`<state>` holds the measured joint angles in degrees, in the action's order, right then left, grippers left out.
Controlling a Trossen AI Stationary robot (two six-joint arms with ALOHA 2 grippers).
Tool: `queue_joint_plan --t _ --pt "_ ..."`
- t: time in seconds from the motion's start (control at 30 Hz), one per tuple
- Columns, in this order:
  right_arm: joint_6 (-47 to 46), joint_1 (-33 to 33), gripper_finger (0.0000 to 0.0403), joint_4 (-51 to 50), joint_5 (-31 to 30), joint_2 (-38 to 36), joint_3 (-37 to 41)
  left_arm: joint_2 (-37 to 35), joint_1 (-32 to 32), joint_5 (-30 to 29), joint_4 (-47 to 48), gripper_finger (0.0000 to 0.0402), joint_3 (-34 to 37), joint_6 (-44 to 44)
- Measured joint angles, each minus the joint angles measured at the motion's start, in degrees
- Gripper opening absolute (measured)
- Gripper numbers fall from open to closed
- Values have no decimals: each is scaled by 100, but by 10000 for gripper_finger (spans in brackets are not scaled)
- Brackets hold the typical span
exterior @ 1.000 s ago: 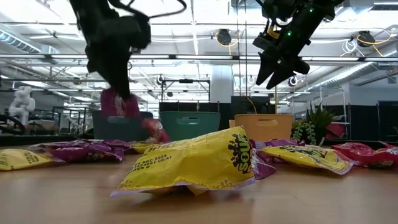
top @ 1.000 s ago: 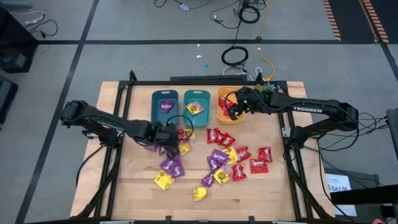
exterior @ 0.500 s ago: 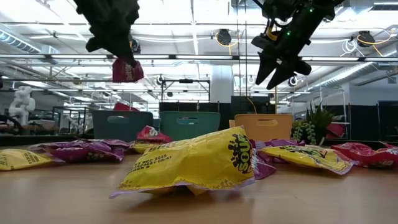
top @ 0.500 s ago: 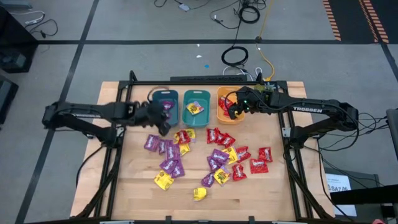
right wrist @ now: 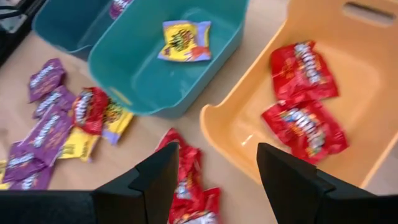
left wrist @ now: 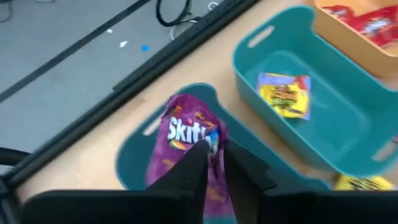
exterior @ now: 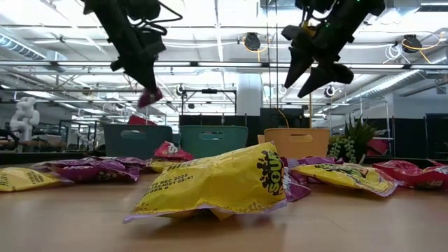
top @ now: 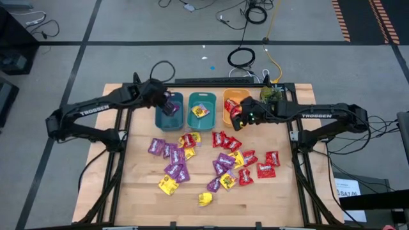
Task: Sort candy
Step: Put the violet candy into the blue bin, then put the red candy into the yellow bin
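Swung my left gripper over the teal bin, loosely pinching a purple candy; early release could miss.

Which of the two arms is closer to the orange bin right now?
The right. Its gripper hangs open over the orange bin, while the left gripper holds a purple candy above the far teal bin.

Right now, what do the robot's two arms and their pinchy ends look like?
Both arms are dark, thin and jointed, with white TROSSEN lettering on the side. A black cable loops over the left arm. Each ends in an end effector with two dark pointed fingers: the left end effector and the right end effector. Small green lights glow near the right one.
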<state>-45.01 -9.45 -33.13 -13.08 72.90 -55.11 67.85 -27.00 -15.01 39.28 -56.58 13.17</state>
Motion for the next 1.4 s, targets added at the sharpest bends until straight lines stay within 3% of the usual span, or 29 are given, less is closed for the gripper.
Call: queue_joint_plan --t 0.23,0.7,1.07,1.4 --pt "-278 422 210 143 -29 0 0 242 -265 100 -18 104 -1 -211" --pt "-318 1069 210 246 -20 239 -2 252 -283 153 242 109 -2 -158" --pt "-500 1533 210 -68 254 1477 -4 226 -283 160 243 109 -2 -149" --pt "-1006 1558 206 -192 295 2739 -9 -292 -254 759 198 109 -2 -132"
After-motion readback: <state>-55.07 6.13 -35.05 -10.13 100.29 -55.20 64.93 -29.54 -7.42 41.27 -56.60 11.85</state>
